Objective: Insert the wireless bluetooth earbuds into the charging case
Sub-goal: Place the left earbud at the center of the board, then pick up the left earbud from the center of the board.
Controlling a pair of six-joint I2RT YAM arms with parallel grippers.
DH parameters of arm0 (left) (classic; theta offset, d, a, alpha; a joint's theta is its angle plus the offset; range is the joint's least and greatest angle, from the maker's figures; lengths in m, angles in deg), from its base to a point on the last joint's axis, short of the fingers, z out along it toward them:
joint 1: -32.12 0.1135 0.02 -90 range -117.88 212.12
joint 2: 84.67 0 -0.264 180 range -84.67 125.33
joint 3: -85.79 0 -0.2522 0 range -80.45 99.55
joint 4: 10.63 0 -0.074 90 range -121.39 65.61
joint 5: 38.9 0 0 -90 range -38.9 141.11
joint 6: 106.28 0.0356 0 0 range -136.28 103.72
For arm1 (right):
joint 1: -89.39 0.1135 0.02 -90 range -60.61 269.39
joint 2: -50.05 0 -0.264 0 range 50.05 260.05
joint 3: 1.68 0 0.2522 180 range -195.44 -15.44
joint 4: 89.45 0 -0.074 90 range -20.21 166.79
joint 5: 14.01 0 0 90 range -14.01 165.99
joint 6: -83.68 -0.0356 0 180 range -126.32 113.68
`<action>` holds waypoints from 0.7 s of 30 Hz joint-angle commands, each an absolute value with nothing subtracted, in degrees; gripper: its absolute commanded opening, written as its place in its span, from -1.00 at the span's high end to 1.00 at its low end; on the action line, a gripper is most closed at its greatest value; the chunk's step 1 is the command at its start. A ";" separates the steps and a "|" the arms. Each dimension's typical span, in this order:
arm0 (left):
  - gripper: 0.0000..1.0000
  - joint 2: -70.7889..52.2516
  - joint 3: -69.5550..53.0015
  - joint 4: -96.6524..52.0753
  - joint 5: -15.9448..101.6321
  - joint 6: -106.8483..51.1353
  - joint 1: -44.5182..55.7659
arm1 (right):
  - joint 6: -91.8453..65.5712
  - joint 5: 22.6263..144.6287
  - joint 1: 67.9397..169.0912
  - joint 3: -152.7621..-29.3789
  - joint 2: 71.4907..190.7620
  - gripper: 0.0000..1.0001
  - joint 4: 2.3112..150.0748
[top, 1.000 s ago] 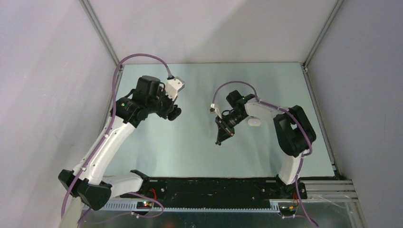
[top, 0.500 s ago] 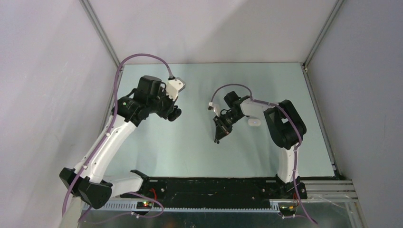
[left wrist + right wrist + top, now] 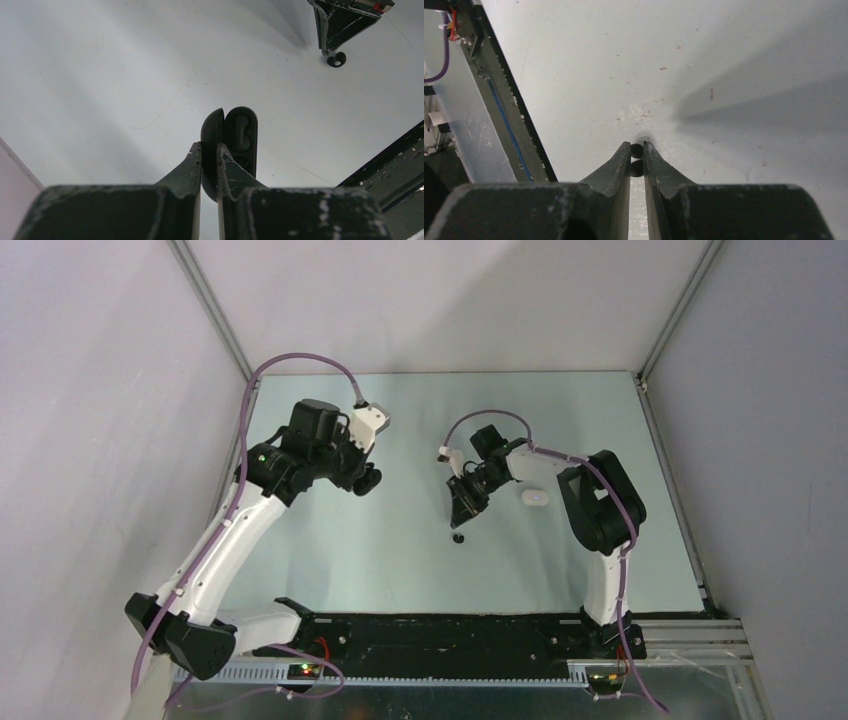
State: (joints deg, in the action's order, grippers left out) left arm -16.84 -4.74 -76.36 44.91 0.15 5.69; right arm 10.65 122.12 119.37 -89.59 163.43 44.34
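My left gripper (image 3: pixel 209 145) is shut on the lid of the open black charging case (image 3: pixel 239 134) and holds it above the table, its inner pockets showing; it also shows in the top view (image 3: pixel 368 480). My right gripper (image 3: pixel 637 146) is letting go of a small black earbud (image 3: pixel 636 150) at its fingertips, right at the table surface. In the top view the right gripper (image 3: pixel 460 528) points down at mid-table with the earbud (image 3: pixel 458 537) at its tip. The left wrist view shows the same earbud (image 3: pixel 336 59) under the right fingers (image 3: pixel 327 47). Other earbuds are out of view.
A white oval case (image 3: pixel 535 497) lies on the table just right of the right wrist. The black base rail (image 3: pixel 440 635) runs along the near edge. Grey walls enclose the table on three sides.
The right arm's wrist and elbow have shifted left and back, standing the gripper more upright, while its tip stays near the same spot. The left arm has not moved.
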 commanded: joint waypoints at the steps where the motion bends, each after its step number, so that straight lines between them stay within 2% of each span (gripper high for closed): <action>1: 1.00 -17.39 -3.15 -75.94 43.85 -0.35 6.02 | 8.56 119.44 119.22 -90.23 164.23 0.60 44.85; 8: 1.00 -17.78 -3.30 -75.98 44.47 -0.54 6.02 | 13.23 117.50 119.71 -88.96 158.78 0.58 42.46; 11: 1.00 -18.20 -3.51 -75.91 44.51 -0.39 6.21 | 14.94 115.28 119.98 -86.20 151.67 0.58 45.00; 14: 1.00 -18.37 -3.60 -75.90 44.06 -0.34 6.48 | 19.29 111.32 121.96 -78.37 142.71 0.58 51.80; 15: 1.00 -18.38 -3.61 -75.85 43.89 -0.36 6.60 | 20.72 107.94 123.75 -73.67 136.13 0.54 56.61; 18: 1.00 -18.54 -3.75 -75.89 43.50 -0.37 6.72 | 27.12 102.43 129.02 -65.04 128.35 0.42 66.50; 21: 1.00 -19.08 -4.24 -75.81 43.47 -0.30 6.80 | 31.53 98.79 133.56 -62.95 128.88 0.30 65.58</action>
